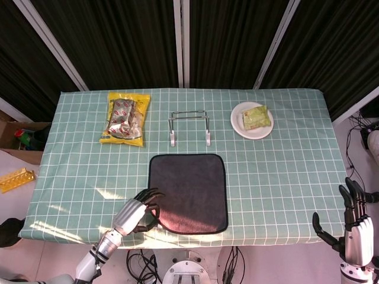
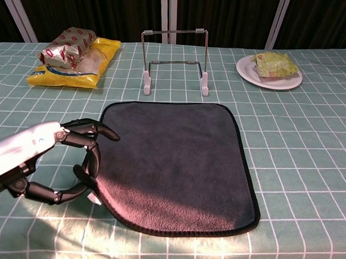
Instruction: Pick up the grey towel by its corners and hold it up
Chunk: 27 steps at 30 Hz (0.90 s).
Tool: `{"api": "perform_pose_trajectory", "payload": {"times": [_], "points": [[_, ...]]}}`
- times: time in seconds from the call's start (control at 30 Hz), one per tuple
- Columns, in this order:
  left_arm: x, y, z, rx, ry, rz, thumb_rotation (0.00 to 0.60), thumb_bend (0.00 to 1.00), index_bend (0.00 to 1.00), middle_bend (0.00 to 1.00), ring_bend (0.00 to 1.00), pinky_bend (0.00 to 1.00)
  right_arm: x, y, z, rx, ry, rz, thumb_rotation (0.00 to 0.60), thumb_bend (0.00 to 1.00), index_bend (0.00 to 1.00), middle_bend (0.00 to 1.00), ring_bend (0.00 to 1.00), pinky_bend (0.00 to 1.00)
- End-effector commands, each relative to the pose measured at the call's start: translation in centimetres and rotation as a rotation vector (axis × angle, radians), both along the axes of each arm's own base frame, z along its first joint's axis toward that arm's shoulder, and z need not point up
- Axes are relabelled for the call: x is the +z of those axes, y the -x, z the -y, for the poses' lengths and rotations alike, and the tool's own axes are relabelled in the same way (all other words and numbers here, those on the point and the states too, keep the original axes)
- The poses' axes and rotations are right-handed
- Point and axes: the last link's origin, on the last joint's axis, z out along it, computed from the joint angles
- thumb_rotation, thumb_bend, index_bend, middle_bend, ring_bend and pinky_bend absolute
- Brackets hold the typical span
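No text can be read — snack packets [image 2: 73,58] too blurred.

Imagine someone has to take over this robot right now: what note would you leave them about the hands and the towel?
Left hand: at the towel's near left corner, fingers curled around the edge; whether the grip is firm I cannot tell.
Right hand: off the table's right edge, fingers apart, holding nothing, away from the towel.
Towel: lying on the table, near left edge slightly gathered.
Done: left hand has reached its corner.
Left: bring the right hand to the near right corner, grip both, hold the towel up.
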Motion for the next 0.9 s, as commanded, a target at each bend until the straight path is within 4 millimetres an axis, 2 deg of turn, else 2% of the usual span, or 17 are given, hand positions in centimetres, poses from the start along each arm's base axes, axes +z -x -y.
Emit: {"api": "perform_pose_trajectory", "payload": {"times": [0.03,0.17,0.4,0.53,0.63,0.9], "points": [[0.9,-1.2,-0.7,-0.018,0.012,0.049,0.600,0.48,0.80,0.20,0.08,0.13,-1.6,0.8,-0.4,-0.089,-0.138,-0.088,0.600,0.38,0.00,0.00,0.00,0.00],[1.6,-2.7,-1.9,-0.026,0.023,0.084,0.600,0.48,0.81,0.20,0.08,0.13,-4.1,1.4,-0.5,-0.208,-0.344,-0.208,0.600,0.38,0.00,0.00,0.00,0.00],[2.2,-4.7,-4.0,-0.039,0.019,0.096,0.600,0.48,0.83,0.22,0.10,0.13,-8.3,2.4,-0.7,-0.277,-0.568,-0.311,0.600,0.37,0.00,0.00,0.00,0.00],[2.7,-6.1,-5.1,-0.053,0.006,0.087,0.600,0.48,0.84,0.22,0.10,0.13,-10.4,2.2,-0.6,-0.271,-0.635,-0.329,0.600,0.30,0.00,0.00,0.00,0.00],[3.2,-7.2,-6.0,-0.060,-0.002,0.080,0.600,0.48,0.84,0.23,0.10,0.13,-11.9,1.2,-0.2,-0.239,-0.674,-0.339,0.600,0.19,0.00,0.00,0.00,0.00],[4.0,-9.6,-7.8,-0.068,-0.028,0.058,0.600,0.48,0.84,0.23,0.11,0.13,-15.6,-2.5,1.2,-0.112,-0.639,-0.307,0.600,0.17,0.00,0.00,0.00,0.00]]}}
